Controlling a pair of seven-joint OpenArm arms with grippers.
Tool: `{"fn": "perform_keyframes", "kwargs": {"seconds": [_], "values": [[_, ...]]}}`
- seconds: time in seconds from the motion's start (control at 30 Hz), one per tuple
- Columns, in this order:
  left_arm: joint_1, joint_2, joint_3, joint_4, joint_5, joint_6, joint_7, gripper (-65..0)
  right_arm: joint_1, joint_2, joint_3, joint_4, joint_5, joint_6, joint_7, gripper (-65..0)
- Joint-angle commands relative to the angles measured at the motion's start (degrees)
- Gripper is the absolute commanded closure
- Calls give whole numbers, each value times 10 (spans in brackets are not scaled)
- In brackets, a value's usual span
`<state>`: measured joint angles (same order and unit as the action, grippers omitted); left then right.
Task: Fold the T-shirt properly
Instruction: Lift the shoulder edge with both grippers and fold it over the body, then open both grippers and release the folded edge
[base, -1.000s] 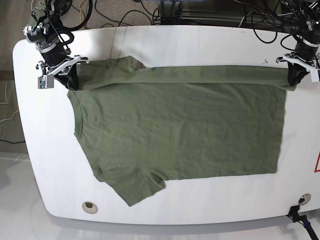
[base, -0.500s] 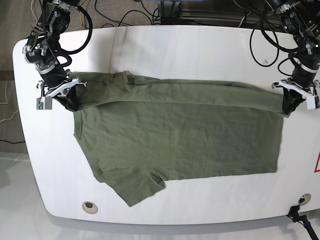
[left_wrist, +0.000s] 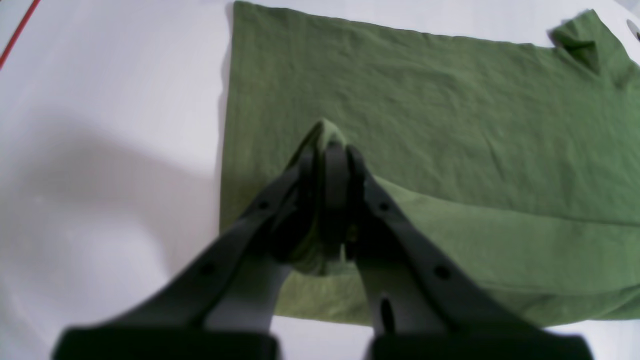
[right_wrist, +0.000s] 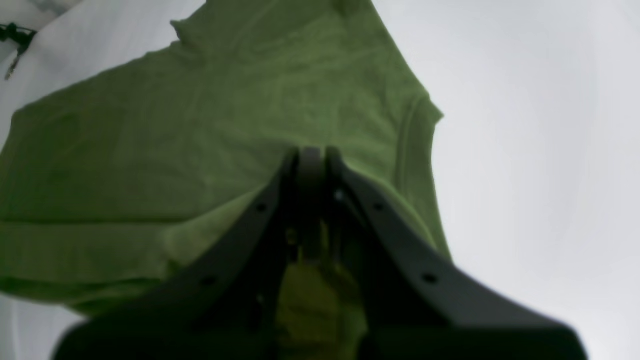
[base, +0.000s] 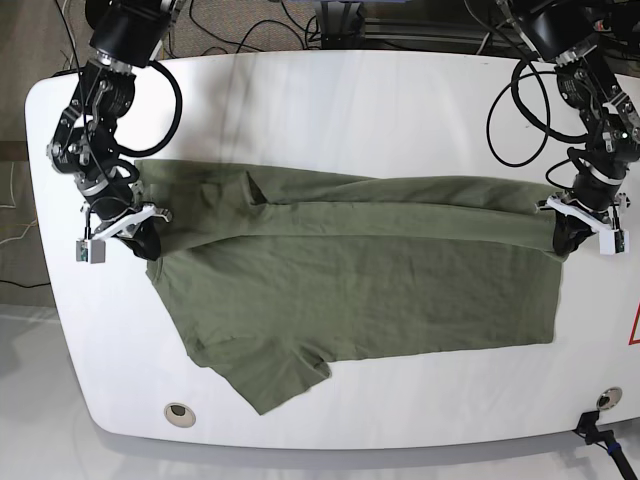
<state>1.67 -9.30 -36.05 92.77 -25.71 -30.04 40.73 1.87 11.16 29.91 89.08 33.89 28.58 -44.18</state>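
Note:
The olive-green T-shirt lies spread on the white table, neck to the left, hem to the right, its far long edge folded over toward the front. My left gripper is shut on the folded edge at the hem end; in the left wrist view its jaws pinch a bunch of the T-shirt. My right gripper is shut on the folded edge at the shoulder end; in the right wrist view the gripper is closed on the T-shirt. One short sleeve lies flat at the front.
Black cables and a dark frame lie beyond the table's far edge. A round grommet sits near the front left edge. A black clamp is at the front right corner. A red mark shows at the right edge.
Both grippers have carried the far edge of the T-shirt toward the front of the table. The folded band now lies further over the shirt's body, and the far sleeve is folded in.

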Motion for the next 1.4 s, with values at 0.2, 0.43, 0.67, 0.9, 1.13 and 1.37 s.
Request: {"fn": "perform_keyframes", "kwargs": {"seconds": [0.2, 0.43, 0.67, 0.9, 1.13, 1.37], "values": [[-52, -33, 24, -53, -7, 1, -16, -15, 46, 9, 1, -25, 10, 3, 14, -20], [-64, -33, 24, -83, -7, 2, -16, -213, 60, 9, 1, -57, 10, 3, 14, -20], [-66, -33, 25, -83, -7, 0, -16, -222, 74, 11, 1, -91, 9, 3, 16, -170], [-63, -41, 25, -81, -7, -2, -16, -222, 71, 9, 2, -60, -82, 4, 48, -419], [0, -48, 25, -2, -6, -2, -53, -222, -9, -6, 2, 78, -202, 7, 81, -419], [86, -46, 72, 42, 96, -2, -182, -222, -108, -5, 2, 129, -230, 35, 84, -419]]}}
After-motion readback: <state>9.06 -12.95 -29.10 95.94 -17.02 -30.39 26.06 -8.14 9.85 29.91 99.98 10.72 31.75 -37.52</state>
